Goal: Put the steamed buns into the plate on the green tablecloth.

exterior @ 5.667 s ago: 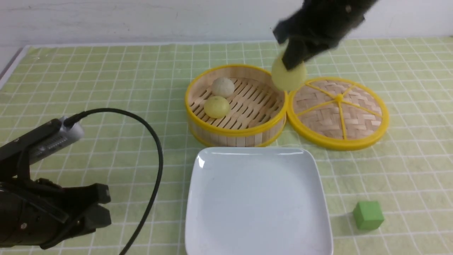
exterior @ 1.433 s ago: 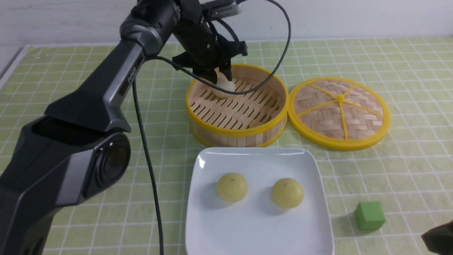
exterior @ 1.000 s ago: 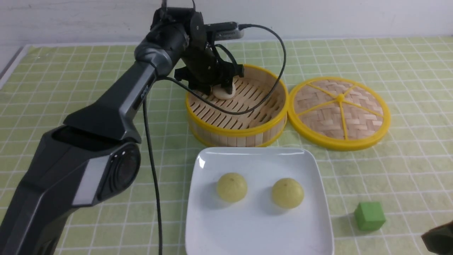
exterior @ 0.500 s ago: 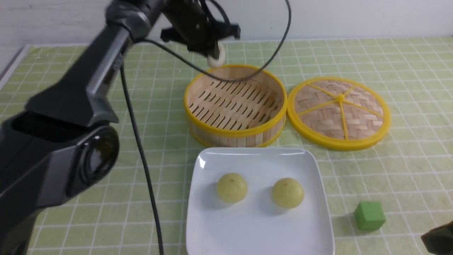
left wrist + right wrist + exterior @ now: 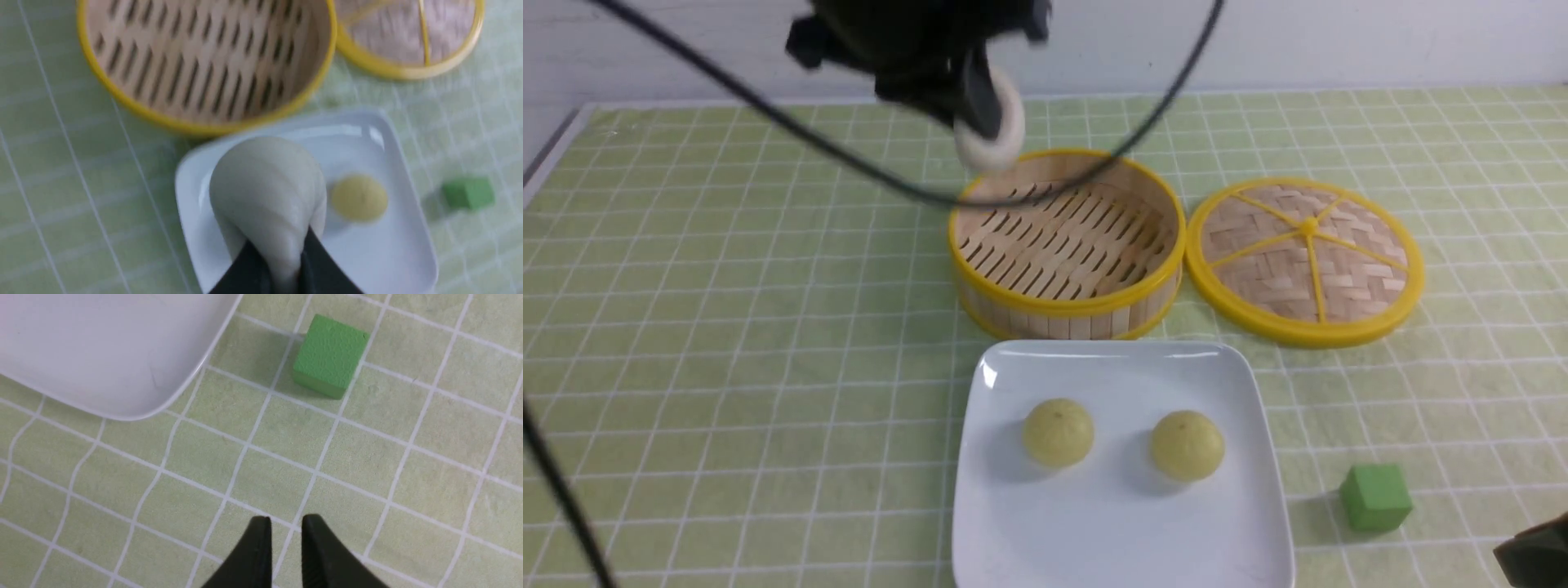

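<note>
The left gripper (image 5: 978, 118) hangs high about over the plate's far left corner, its jaws pinched on the greyish bun (image 5: 995, 124). In the left wrist view the soft dough (image 5: 265, 192) bulges out beyond the fingertips (image 5: 249, 269), so the grip looks firm and the bun is clear of the slats. What matters now is where the plate (image 5: 1115, 523) lies from that hand. It is almost right below the hand, with the steamer beyond it, and well lower, sitting flat on the green tablecloth (image 5: 727, 327) just beside the steamer's near wall. The path, as I judge it, is mostly a descent, kept clear of the yellow rim. The two yellow buns (image 5: 1058, 431) (image 5: 1186, 445) rest side by side across the middle of the plate, apart from each other. Bare white shows nearer the robot and in a strip along the far rim, and the far strip is the closer landing for this arm. The right gripper (image 5: 286, 533) is parked low at the near right, its jaws part open, holding nothing, near the green cube (image 5: 330, 355) and off the plate's corner. It sits lower but carries nothing, so the placing falls to the left arm. The lid (image 5: 1307, 261) lies flat to the right of the steamer, out of the way.
</note>
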`<state>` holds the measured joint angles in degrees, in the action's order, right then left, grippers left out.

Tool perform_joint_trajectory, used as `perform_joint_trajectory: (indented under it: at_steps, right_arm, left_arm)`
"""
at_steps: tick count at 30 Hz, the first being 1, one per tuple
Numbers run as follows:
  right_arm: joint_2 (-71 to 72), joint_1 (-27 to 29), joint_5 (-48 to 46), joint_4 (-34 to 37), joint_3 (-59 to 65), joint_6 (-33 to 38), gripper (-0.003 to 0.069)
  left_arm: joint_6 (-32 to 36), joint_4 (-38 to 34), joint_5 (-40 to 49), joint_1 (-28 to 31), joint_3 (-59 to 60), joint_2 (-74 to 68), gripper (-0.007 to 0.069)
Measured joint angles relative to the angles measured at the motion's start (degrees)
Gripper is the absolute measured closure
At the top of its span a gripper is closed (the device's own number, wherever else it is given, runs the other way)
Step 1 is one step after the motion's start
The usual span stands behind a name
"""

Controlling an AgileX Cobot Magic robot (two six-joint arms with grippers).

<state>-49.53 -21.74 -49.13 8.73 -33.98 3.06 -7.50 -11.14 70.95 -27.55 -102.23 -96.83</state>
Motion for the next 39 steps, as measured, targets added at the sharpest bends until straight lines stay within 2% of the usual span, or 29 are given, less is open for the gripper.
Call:
perform_joint_trajectory:
  at_steps: [3, 5, 8, 10, 13, 17, 22, 23, 24, 26, 27, 29, 32, 39]
  right_arm:
    - [0.0, 0.0, 0.0, 0.5, 0.0, 0.0, 0.0522]
    - [0.0, 0.0, 0.0, 0.8, 0.0, 0.0, 0.052]
    - [0.0, 0.0, -0.1, 1.3, 0.0, 0.0, 0.0515]
    - [0.0, 0.0, -0.2, 1.3, 0.0, 0.0, 0.0514]
    - [0.0, 0.0, -0.2, 1.8, 0.0, 0.0, 0.051]
    - [0.9, 0.0, -0.5, 1.9, -0.1, -0.3, 0.051]
    - [5.9, 0.0, -1.4, 1.4, -0.5, -0.6, 0.0526]
    - [9.2, 0.0, -2.6, 1.1, -0.6, -0.6, 0.0553]
    - [11.3, 0.0, -3.5, 1.0, -0.6, -0.6, 0.0574]
    - [13.8, 0.0, -4.5, 1.0, -0.6, -0.6, 0.0604]
    - [17.0, 0.0, -5.7, 0.8, -0.6, -0.6, 0.0642]
    - [22.0, 0.0, -7.9, 0.2, -0.6, -0.6, 0.0672]
    - [28.3, 0.0, -11.5, -1.1, -0.6, -0.8, 0.0674]
    - [39.0, 0.0, -13.9, -5.3, -0.6, -5.5, 0.0674]
  left_arm:
    - [0.1, 0.0, 0.0, -5.5, 16.2, 5.2, 0.0591]
    - [0.1, -0.1, -1.1, -7.4, 21.1, 5.8, 0.059]
    - [0.1, -0.2, -9.8, -13.9, 31.1, 5.2, 0.0587]
    - [0.1, -0.2, -13.4, -16.0, 33.2, 3.8, 0.0587]
    - [0.1, -0.4, -18.5, -18.5, 34.2, 0.1, 0.058]
    - [0.1, -0.7, -21.4, -19.1, 34.2, -4.4, 0.054]
    - [0.1, -0.4, -23.4, -19.1, 34.2, -8.2, 0.0405]
    - [-0.5, -0.1, -23.7, -19.1, 34.1, -8.4, 0.033]
    - [-1.1, 0.5, -23.4, -19.1, 33.6, -8.4, 0.0288]
    - [-1.7, 1.3, -23.0, -19.1, 33.0, -8.4, 0.0248]
    - [-2.8, 2.9, -22.0, -19.1, 31.7, -8.2, 0.0195]
    - [-4.6, 6.5, -19.8, -19.1, 29.1, -7.7, 0.0121]
    - [-6.8, 11.1, -15.9, -19.1, 25.1, -7.0, 0.0071]
    - [-9.0, 17.4, -8.6, -19.1, 19.4, -6.7, 0.0064]
